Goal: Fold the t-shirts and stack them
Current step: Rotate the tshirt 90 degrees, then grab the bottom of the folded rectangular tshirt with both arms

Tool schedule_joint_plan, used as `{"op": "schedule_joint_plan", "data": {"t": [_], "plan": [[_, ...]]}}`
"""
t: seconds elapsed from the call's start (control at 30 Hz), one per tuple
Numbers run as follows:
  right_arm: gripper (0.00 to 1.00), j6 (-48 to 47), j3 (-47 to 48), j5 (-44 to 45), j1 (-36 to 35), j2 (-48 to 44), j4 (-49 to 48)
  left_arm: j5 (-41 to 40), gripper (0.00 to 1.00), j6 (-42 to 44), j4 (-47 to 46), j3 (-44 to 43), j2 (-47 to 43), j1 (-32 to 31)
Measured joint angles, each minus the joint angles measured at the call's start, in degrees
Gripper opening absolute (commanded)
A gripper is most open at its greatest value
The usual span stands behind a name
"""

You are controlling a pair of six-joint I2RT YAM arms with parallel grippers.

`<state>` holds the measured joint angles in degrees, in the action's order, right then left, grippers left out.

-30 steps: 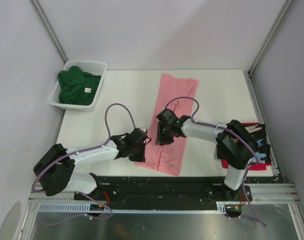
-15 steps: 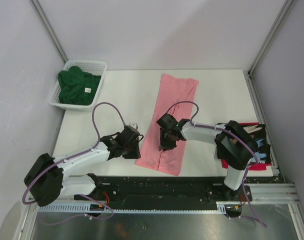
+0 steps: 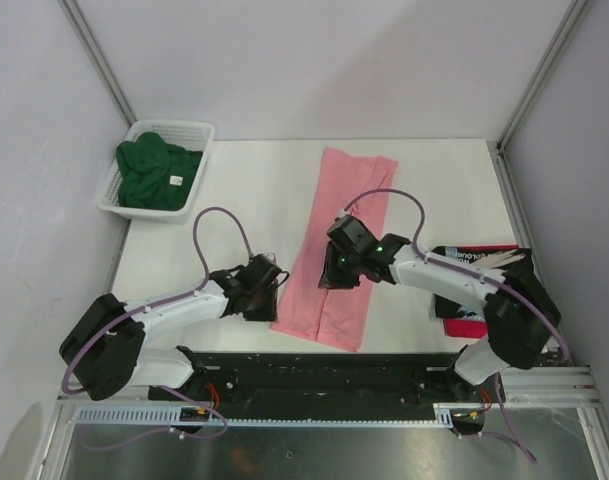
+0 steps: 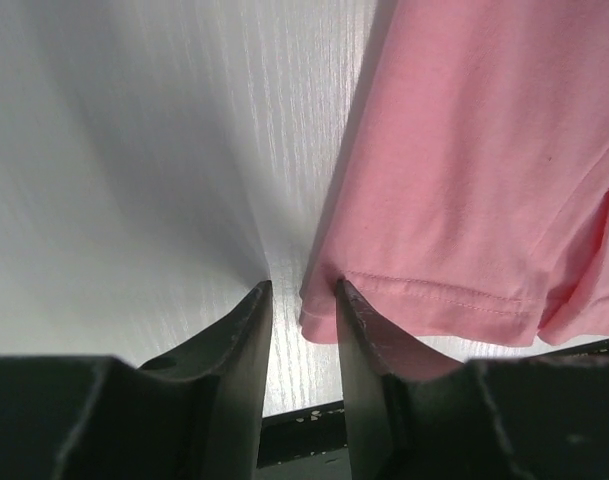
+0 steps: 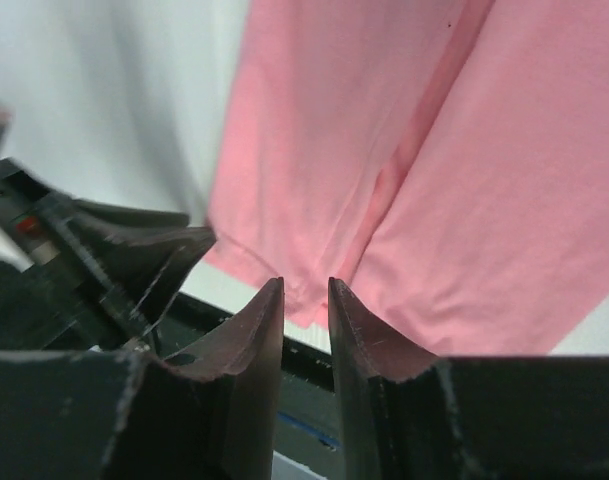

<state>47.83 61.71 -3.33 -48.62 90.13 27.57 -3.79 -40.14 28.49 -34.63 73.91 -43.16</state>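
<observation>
A pink shirt (image 3: pixel 354 185), already narrowed to 1 long strip, is laid on the table (image 3: pixel 234 190) with its long axis running from the far side toward the arm bases, the near end slanted slightly left. The left gripper (image 3: pixel 269 298) is set low at the near-left corner of that strip; in the left wrist view the hemmed corner (image 4: pixel 319 318) is seen just at the tips, touching the inner side of 1 finger, with bare table showing in the narrow gap, so the jaws are judged slightly parted and clamped on nothing. The right gripper (image 3: pixel 336 275) is held over the strip short of the near hem, its jaws likewise narrowly parted, with no cloth seen gripped. The hem lies ahead of both sets of tips, and the left arm is the nearer to it. A touch-up of the near end is judged to be next, the near hem to be kept in place. A green shirt (image 3: pixel 149 175) is left in the basket (image 3: pixel 189 128); a black printed shirt (image 3: pixel 484 262) is placed at the right edge.
</observation>
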Motion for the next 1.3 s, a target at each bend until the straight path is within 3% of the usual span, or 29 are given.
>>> {"op": "schedule_joint_plan", "data": {"t": [0.17, 0.57, 0.8, 1.3], "plan": [[0.31, 1.29, -3.98, 0.87, -0.02, -8.96, 1.25, 1.16, 0.27, 0.17, -0.74, 0.04, 0.22, 0.07], [0.37, 10.56, -28.98, -0.74, -3.10, -29.66, 7.82, 5.22, 0.10, -0.70, -4.07, 2.47, -0.96, -2.32], [0.38, 16.28, -35.17, -2.60, -3.93, -32.96, 4.42, 7.06, 0.01, -1.68, -5.62, 4.52, -2.99, -2.86], [0.42, 26.93, -42.45, -1.25, -4.85, -37.51, -3.39, 9.03, 0.00, -1.90, -5.25, 5.60, -4.39, -3.13]]}}
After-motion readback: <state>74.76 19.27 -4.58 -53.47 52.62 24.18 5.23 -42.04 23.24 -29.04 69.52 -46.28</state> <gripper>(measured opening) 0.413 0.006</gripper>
